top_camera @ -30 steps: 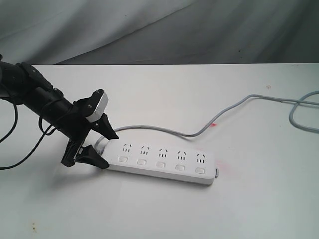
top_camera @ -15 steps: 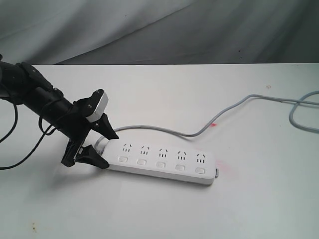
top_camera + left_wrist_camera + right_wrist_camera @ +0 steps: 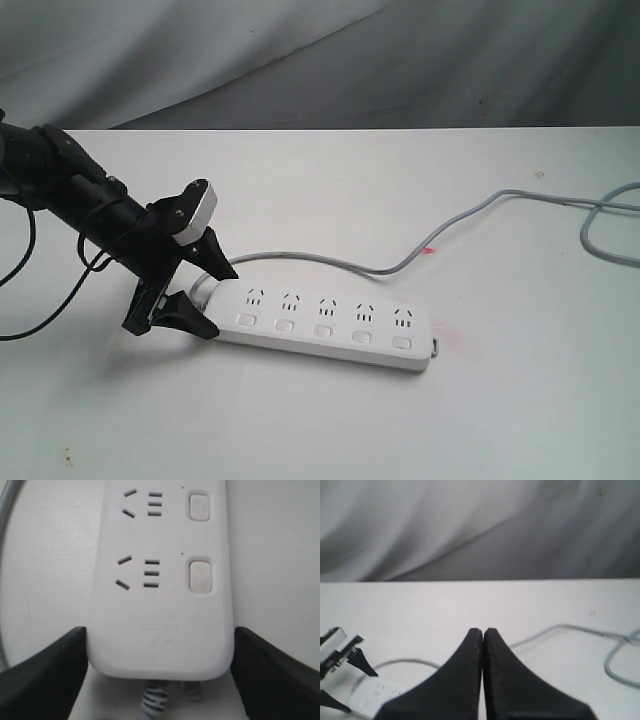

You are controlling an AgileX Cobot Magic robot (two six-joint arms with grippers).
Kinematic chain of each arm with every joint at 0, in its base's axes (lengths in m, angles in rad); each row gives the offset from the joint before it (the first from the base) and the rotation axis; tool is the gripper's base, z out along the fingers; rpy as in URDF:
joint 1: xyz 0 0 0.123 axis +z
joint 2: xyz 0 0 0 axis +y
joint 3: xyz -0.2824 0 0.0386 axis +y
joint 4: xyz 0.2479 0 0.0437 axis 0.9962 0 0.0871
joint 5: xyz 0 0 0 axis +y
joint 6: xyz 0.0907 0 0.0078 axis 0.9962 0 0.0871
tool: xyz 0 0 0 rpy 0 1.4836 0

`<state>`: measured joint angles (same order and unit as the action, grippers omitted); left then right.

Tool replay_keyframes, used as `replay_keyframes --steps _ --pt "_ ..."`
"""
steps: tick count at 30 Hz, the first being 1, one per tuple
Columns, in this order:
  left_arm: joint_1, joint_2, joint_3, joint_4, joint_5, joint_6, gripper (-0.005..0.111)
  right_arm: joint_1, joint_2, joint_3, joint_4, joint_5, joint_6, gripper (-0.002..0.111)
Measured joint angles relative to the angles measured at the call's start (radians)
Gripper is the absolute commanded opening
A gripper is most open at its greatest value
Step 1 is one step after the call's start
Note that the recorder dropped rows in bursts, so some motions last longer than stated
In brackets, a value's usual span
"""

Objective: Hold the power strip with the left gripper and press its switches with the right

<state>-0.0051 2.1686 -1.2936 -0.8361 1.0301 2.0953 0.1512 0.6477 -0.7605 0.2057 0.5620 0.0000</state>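
The white power strip (image 3: pixel 325 330) lies flat on the white table, its five switches (image 3: pixel 323 331) in a row along the near side. My left gripper (image 3: pixel 222 302) straddles the strip's cord end, one black finger against each long side. In the left wrist view both fingers (image 3: pixel 60 660) touch the strip (image 3: pixel 160 605), with two switches (image 3: pixel 200 576) showing beyond. My right gripper (image 3: pixel 483 631) is shut on nothing and held above the table, away from the strip (image 3: pixel 375 696). It is outside the exterior view.
The thin grey cord (image 3: pixel 440 235) runs from the strip's left end back across the table and loops at the right edge (image 3: pixel 610 225). A grey cloth backdrop (image 3: pixel 300 60) hangs behind the table's far edge. Faint pink marks (image 3: pixel 430 250) dot the tabletop.
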Motion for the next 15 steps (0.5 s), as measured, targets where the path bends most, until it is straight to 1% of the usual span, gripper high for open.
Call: replay_keyframes --steps 3,6,9,11,13,14,15 --pt "0.0 0.0 0.0 0.0 0.0 0.0 0.047 0.0 0.0 0.0 -0.095 0.069 0.11 0.0" --pt "0.0 0.0 0.0 0.0 0.0 0.0 0.047 0.0 0.0 0.0 -0.12 0.085 0.12 0.0" --pt "0.0 0.0 0.0 0.0 0.0 0.0 0.047 0.0 0.0 0.0 -0.127 0.084 0.091 0.0" --pt "0.0 0.0 0.0 0.0 0.0 0.0 0.047 0.0 0.0 0.0 -0.127 0.065 0.0 0.0" --pt "0.0 0.0 0.0 0.0 0.0 0.0 0.047 -0.003 -0.003 0.0 -0.132 0.061 -0.04 0.0" --pt "0.0 0.0 0.0 0.0 0.002 0.0 0.047 -0.008 -0.007 0.0 -0.132 0.058 -0.048 0.0" --pt "0.0 0.0 0.0 0.0 0.002 0.0 0.047 -0.038 -0.024 0.007 -0.134 0.049 -0.057 0.0"
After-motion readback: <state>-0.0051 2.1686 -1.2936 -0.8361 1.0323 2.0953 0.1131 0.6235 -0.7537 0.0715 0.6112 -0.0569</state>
